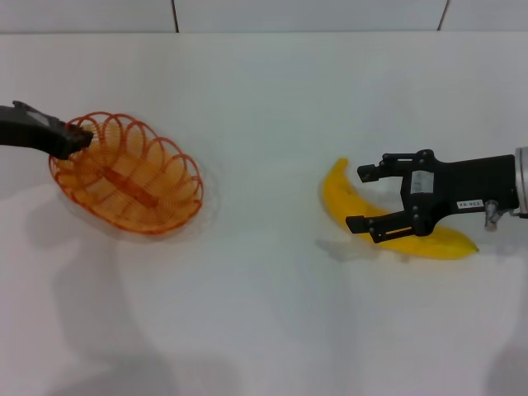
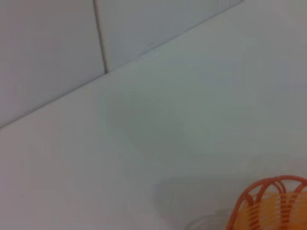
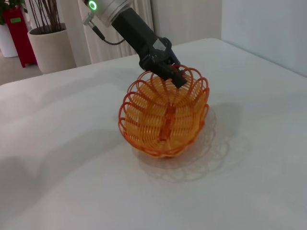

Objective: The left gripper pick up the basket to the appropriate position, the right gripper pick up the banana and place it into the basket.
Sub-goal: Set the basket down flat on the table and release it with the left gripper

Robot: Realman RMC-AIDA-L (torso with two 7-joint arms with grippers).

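While the broad white tabletop (image 1: 272,330) takes up nearly all of the scene, the shallow oval orange wire-like basket (image 1: 132,177) with its looped rim sits far to the left on it, tipped up on one side, so it looks lifted or dragged by the edge. Well apart to the right lies the long, curved, bright yellow banana (image 1: 342,198), flat on the table. The black two-fingered right gripper (image 1: 373,198), on its black arm with a silver-white wrist, hovers over the banana's middle with its jaws spread wide, one finger on the far side and one on the near side; it holds nothing. The black left gripper (image 1: 76,140) is clamped on the basket's far-left rim. By my judgement the basket step is underway, since the basket is gripped but probably not yet set near the banana, and the banana step has only reached the approach: closing, lifting, carrying and dropping it in all remain. From the right wrist, the left gripper (image 3: 176,76) pinching a rim loop and the basket (image 3: 163,120) tilted on its edge are plain, which the head view only hints at; the left wrist shows just a corner of the basket (image 2: 271,203) and bare table (image 2: 144,158).
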